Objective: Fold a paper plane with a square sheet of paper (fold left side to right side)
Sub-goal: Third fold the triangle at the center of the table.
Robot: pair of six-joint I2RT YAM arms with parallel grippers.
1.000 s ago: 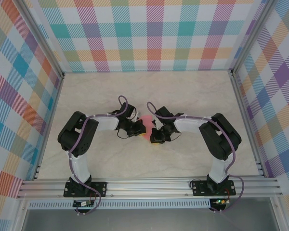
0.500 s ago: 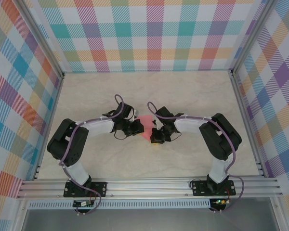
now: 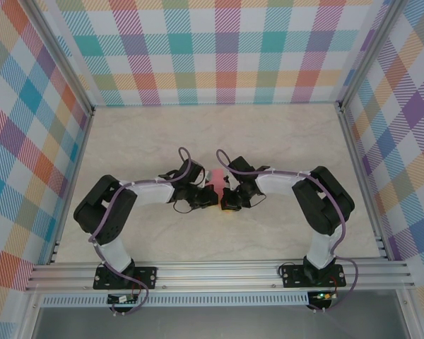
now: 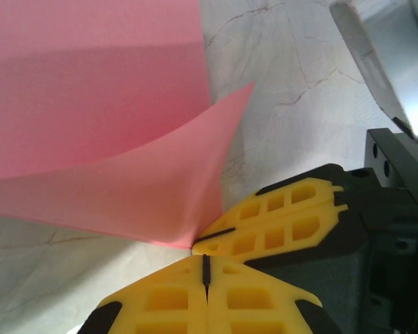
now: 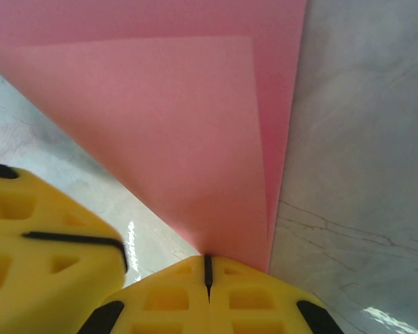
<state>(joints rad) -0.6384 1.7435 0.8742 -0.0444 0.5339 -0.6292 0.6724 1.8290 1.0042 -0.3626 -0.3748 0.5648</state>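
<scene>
Presently my right hand pinches a lifted corner of the thin salmon-pink square paper sheet (image 4: 90, 90); my closed left hand crowds it. Opposing tugs could tear it.

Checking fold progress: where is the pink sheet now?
Top view: the square sheet of paper sits mid-table, near corner pinched by right gripper, left gripper shut beside it.

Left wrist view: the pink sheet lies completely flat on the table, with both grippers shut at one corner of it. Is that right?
Not flat. The left wrist view shows a flap of the square sheet of paper curling up off the table. It rises to the corner where the right gripper pinches it, the left gripper shut beside it.
</scene>
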